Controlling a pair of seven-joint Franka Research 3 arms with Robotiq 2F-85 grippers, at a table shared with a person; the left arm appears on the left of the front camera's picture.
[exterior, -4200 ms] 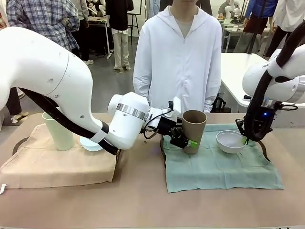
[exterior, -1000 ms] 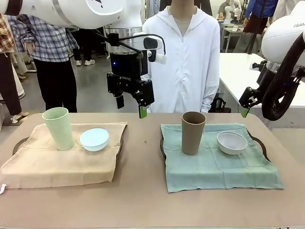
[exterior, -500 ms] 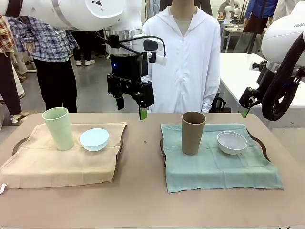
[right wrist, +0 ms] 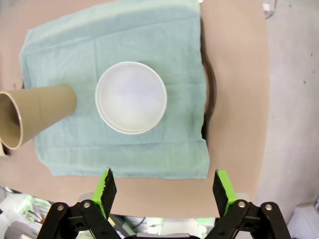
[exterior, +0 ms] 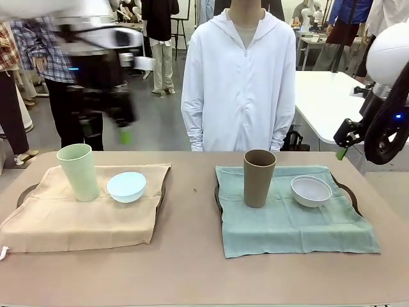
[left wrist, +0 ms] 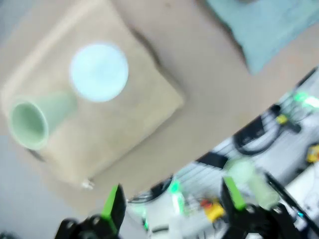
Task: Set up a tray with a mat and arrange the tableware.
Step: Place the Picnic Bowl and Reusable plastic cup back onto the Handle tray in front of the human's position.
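Observation:
Two trays carry the tableware. On the left tray (exterior: 24, 192) lies a tan mat (exterior: 83, 220) with a pale green cup (exterior: 78, 171) and a light blue bowl (exterior: 126, 187). The right tray (exterior: 346, 189) has a teal mat (exterior: 294, 227) holding a tan-brown cup (exterior: 259, 178) and a white bowl (exterior: 311, 190). My left gripper (exterior: 105, 130) hangs open, blurred, high above the left tray's near edge; from it the green cup (left wrist: 32, 119) and blue bowl (left wrist: 98, 72) lie far below my left gripper (left wrist: 173, 199). My right gripper (right wrist: 164, 191) is open above the right tray.
A person in a white hoodie (exterior: 239, 77) stands at the table's far side, hands down. Bare brown tabletop (exterior: 192, 211) runs between the two trays and along the front edge. My right gripper (exterior: 342, 151) hovers above the right tray.
My left arm has swung quickly from above the table's middle to the left, over the left tray's near side. The right gripper has drifted slightly right. The tableware has not moved.

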